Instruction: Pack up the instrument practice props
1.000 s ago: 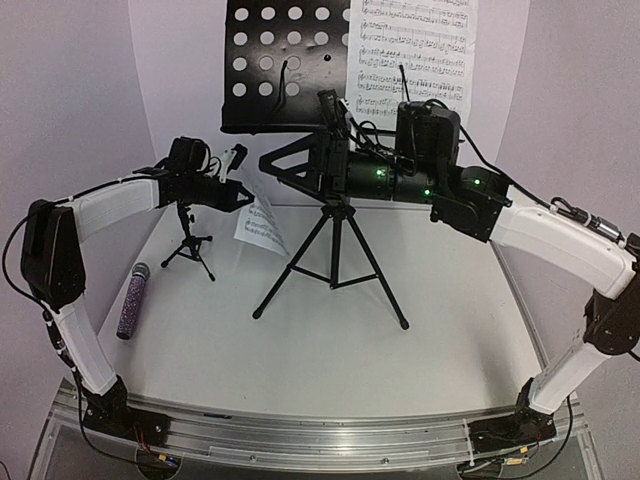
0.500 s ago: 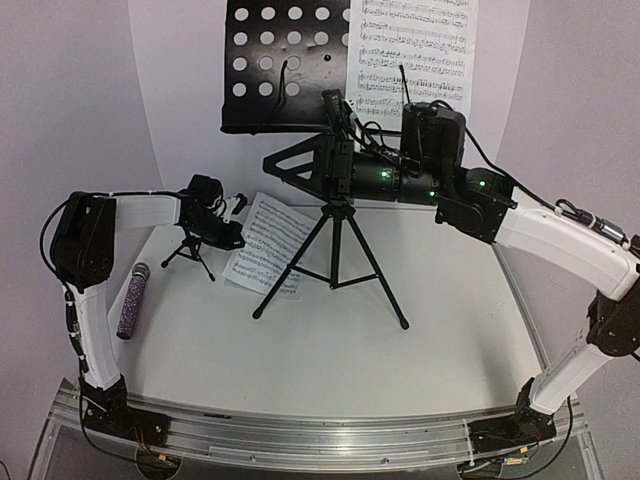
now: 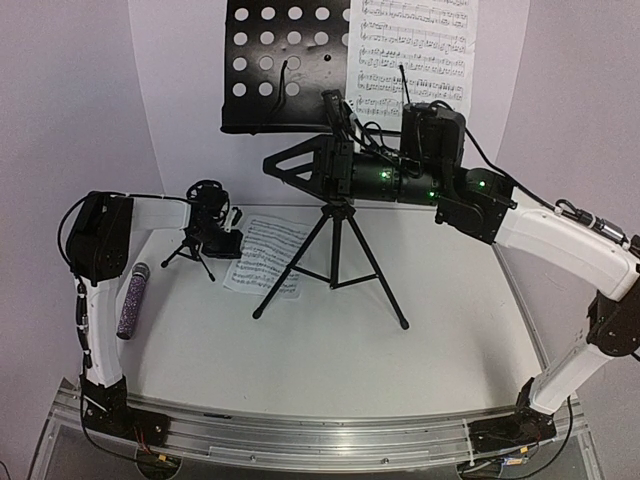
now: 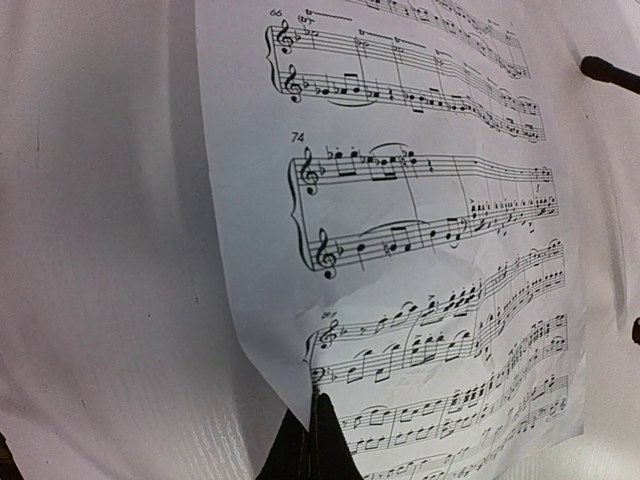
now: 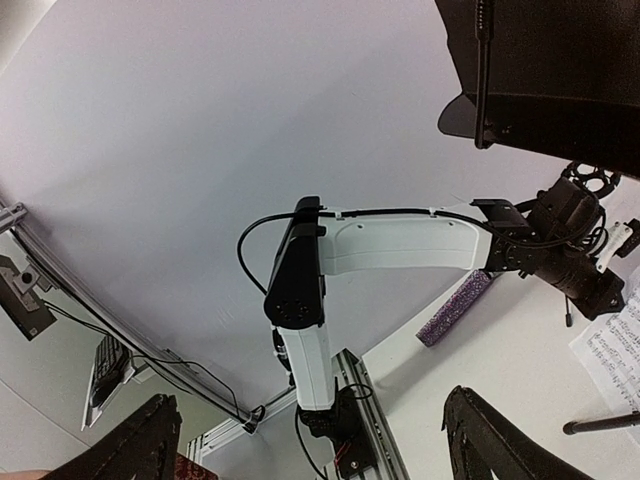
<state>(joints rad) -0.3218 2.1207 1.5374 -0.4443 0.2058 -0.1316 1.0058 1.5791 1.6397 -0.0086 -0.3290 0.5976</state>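
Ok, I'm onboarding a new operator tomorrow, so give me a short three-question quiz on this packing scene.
1. True or false: the microphone sits in the small mic stand.
2. The right gripper is: A) shut on a tripod leg; B) open and empty; C) holding a cable.
3. How many sheet-music pages show from above, and where?

Key
1. False: the microphone lies on the table, apart from the small mic stand.
2. B.
3. Two: the upper page on the music stand, and the lower page on the table, its left edge in the left gripper.
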